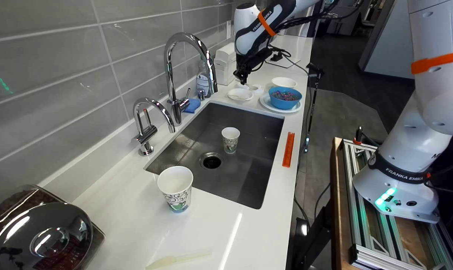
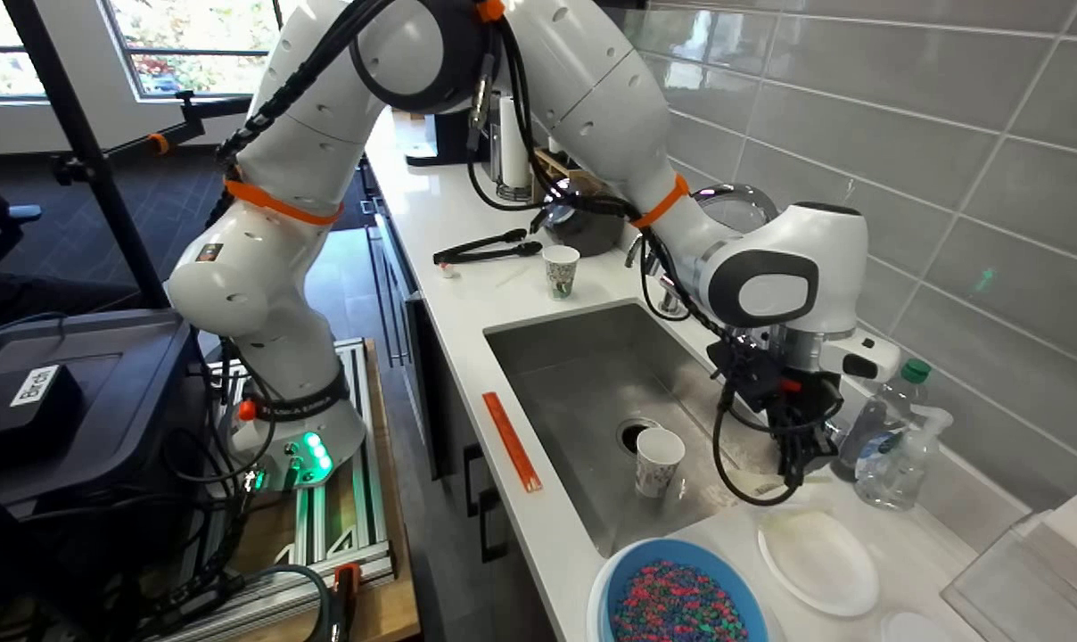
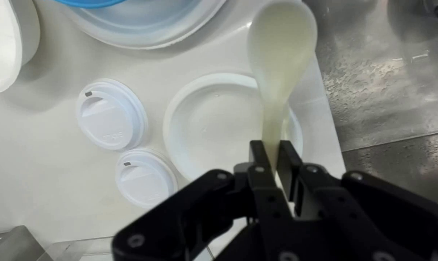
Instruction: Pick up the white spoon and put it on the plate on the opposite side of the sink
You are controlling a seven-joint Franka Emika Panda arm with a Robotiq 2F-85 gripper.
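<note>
The white spoon is off-white and shows in the wrist view, its bowl pointing away from my gripper. My gripper is shut on its handle, and the handle fills the gap between the fingertips. The round white plate lies behind the spoon in that view, partly covered by spoon and fingers. The plate also shows in both exterior views. There my gripper hangs above the plate's edge. The steel sink lies beside the plate; it also shows in the wrist view.
A blue bowl of coloured bits stands on a white plate. Two white lids lie beside the plate. A tall faucet and soap bottles stand close to the arm. Paper cups stand in the sink and on the counter.
</note>
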